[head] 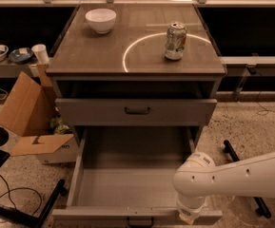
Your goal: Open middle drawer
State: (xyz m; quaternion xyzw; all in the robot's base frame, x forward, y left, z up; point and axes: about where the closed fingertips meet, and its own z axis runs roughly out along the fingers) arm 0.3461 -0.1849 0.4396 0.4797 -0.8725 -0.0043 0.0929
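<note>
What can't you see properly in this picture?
Camera view:
- The gripper, at the front right edge of the middle drawer: mostly hidden under the arm's white wrist.
- The drawer's handle: cut off by the bottom edge.
- The label on the can: too small to read.

Cabinet top (103, 56) carries a white bowl (101, 20) and a drink can (175, 41); jaws at the middle drawer (127, 184)'s front edge

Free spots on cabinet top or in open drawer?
Brown cabinet top: bare front strip, gap between white bowl and silver soda can. Open grey metal middle drawer: floor bare, crowded only front-right, gripper at its rim.
</note>
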